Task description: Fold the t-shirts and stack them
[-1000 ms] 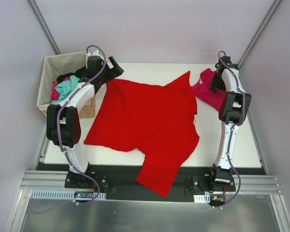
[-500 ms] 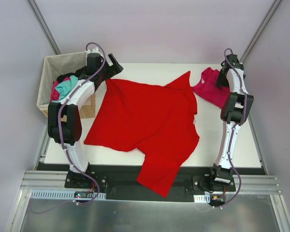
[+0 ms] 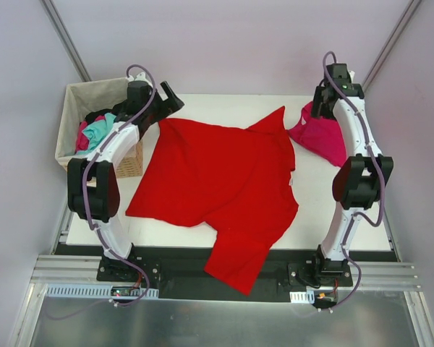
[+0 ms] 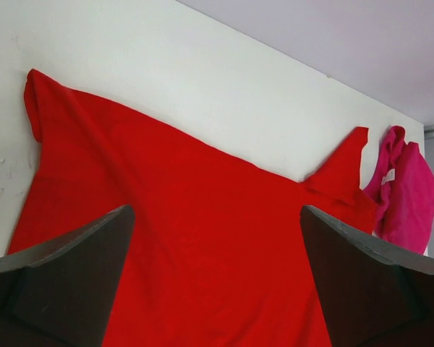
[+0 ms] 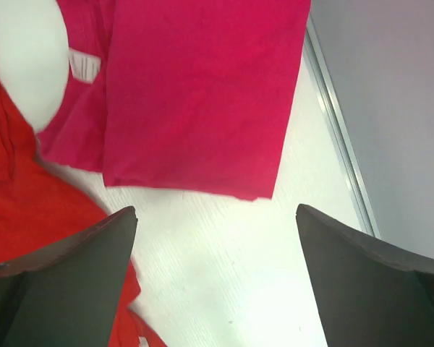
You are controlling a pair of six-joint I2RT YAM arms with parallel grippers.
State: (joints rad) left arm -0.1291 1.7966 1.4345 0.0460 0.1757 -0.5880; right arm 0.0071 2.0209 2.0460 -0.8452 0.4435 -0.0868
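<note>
Your left claw [image 4: 213, 217] and right claw [image 5: 215, 217] both stand apart, empty. The red t-shirt [image 3: 217, 181] lies spread at frame centre for folding; the pink t-shirt [image 3: 320, 139] sits folded upper right, likely the stack base.

Both arms are sitting stretched toward the far edge, left gripper [image 3: 171, 97] and right gripper [image 3: 319, 107] both hanging wide open.

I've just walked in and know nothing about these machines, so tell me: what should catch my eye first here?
A big bright red t-shirt sprawls unfolded across the middle of the white table, one part hanging over the near edge. A smaller magenta-pink shirt lies at the far right corner, and a basket of more clothes sits at the far left. The left gripper and right gripper hang open, holding nothing.
</note>
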